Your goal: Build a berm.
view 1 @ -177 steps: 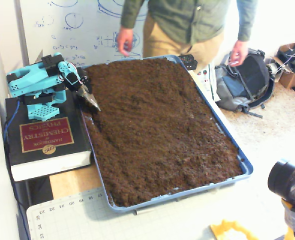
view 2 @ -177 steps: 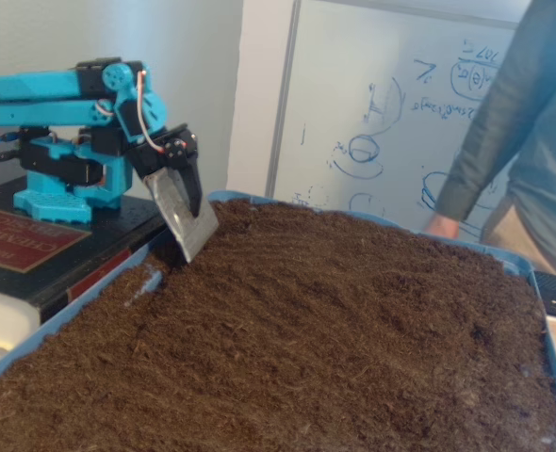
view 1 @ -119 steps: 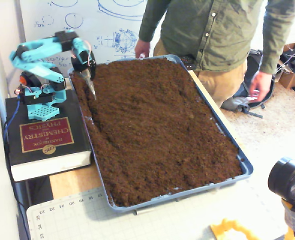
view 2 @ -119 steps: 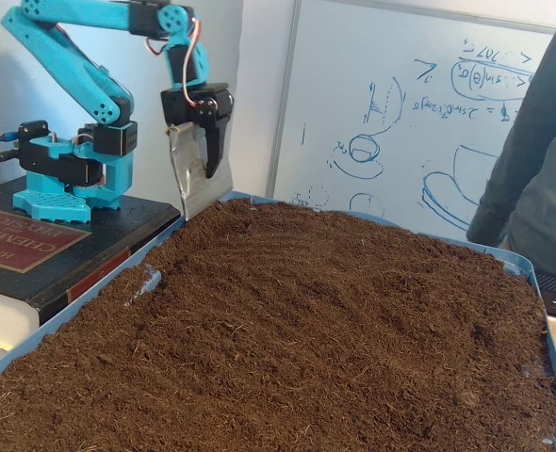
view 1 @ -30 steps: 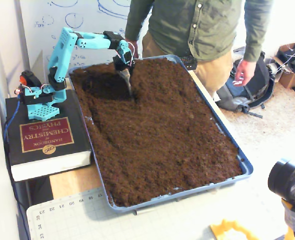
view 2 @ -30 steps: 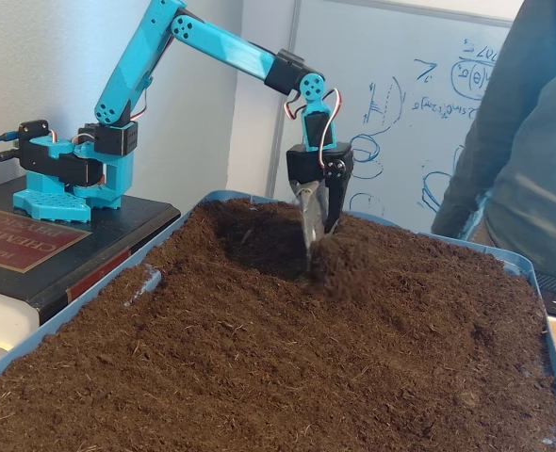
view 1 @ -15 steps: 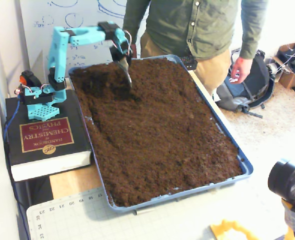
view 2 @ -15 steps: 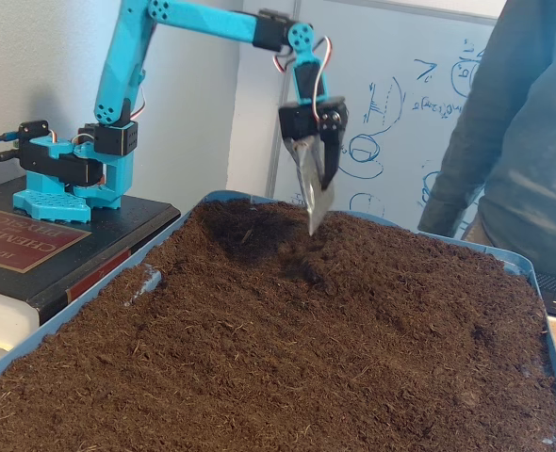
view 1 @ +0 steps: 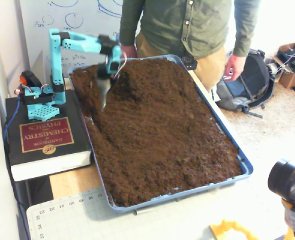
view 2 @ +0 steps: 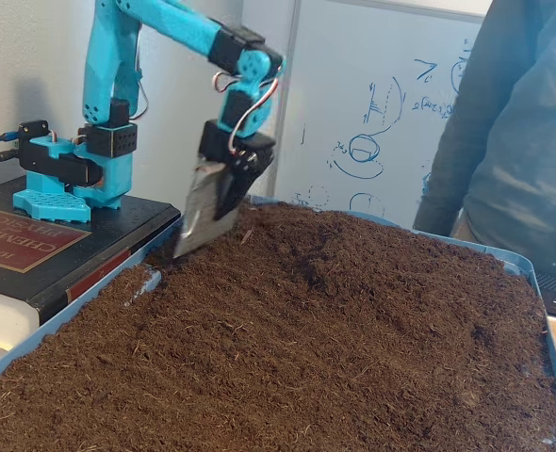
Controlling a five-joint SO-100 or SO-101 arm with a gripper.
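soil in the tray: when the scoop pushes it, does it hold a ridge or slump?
The soil looks loose, crumbly and fibrous, so it probably piles ahead of the end effector and spills around the edges. The mound already keeps gentle slopes, so a low berm likely holds; steep sides probably slump.

One fixed view looks down high; another sits low, near; both share the soil tray.

Thick chemistry handbook left of blue tray; person behind, whiteboard; backpack on floor.
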